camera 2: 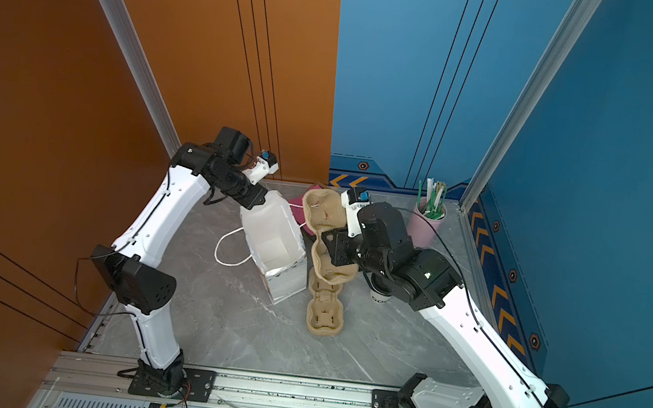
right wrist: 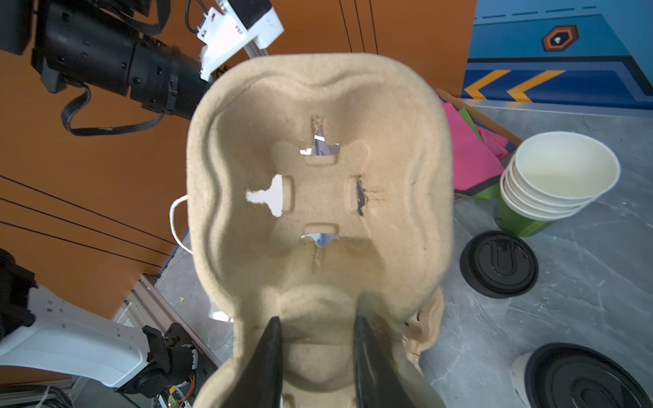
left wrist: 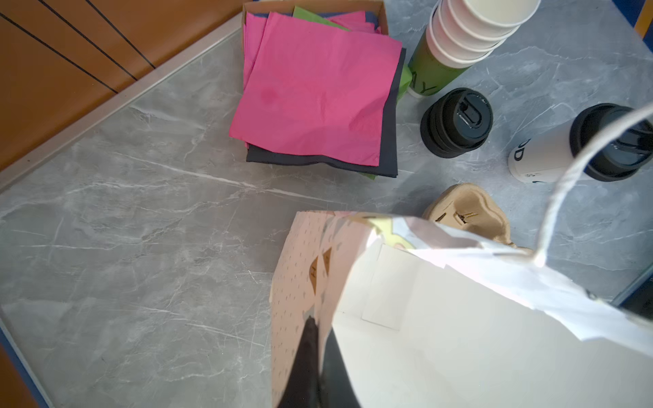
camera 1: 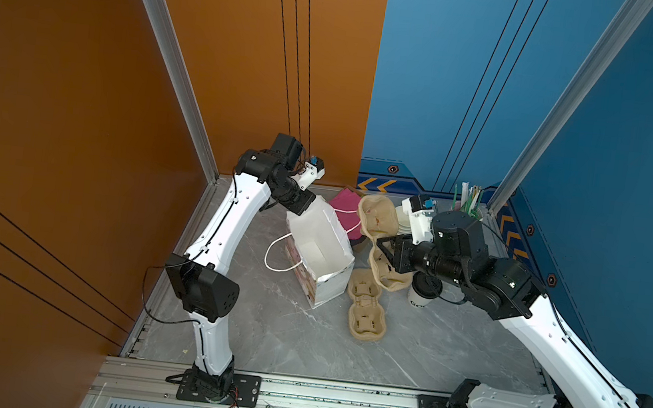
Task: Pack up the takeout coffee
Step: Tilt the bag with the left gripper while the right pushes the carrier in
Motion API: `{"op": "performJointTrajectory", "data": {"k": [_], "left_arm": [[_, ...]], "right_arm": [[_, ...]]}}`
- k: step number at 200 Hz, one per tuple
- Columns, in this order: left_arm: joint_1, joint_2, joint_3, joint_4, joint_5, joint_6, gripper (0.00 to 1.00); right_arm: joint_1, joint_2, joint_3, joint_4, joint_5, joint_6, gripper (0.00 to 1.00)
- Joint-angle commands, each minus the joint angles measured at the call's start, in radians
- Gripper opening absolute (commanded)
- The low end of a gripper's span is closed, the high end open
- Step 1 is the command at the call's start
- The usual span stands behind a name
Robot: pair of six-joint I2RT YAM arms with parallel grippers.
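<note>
- Coffee (camera 1: pixel 419 299) upright, lid up, axis vertical, three o'clock of bag (camera 1: pixel 313 228).
- Grey marble worktop (camera 1: pixel 446 352); orange wall (camera 1: pixel 77 101), blue wall (camera 1: pixel 639 123).
- Left claw (left wrist: pixel 319 335) pinches bag; right claw (right wrist: pixel 318 335) grips carrier (right wrist: pixel 318 197).

Top pair overhead, same tabletop (camera 1: pixel 446 352); wrist cameras close, oblique.

White paper cup with black dome lid (camera 1: pixel 417 301): half hidden under the wrist behind the right gripper (right wrist: pixel 316 319); lettering cut short.
Moulded brown pulp cup carrier (right wrist: pixel 318 197): blurred beside that gripper's fingers (right wrist: pixel 272 353), screening the white paper bag (left wrist: pixel 441 335) beyond.
Left gripper (left wrist: pixel 319 332): finger bases off-frame.
</note>
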Motion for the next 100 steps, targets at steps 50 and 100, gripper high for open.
{"op": "performJointTrajectory", "data": {"k": [50,100], "left_arm": [[-0.006,-0.135,-0.066,-0.016,0.047,-0.096,0.00],[-0.005,-0.160,-0.116,-0.015,0.058,-0.105,0.00]], "right_arm": [[0.111,0.120,0.065,0.331,-0.014,-0.064,0.26],[0.154,0.190,-0.027,0.564,-0.017,-0.182,0.26]]}}
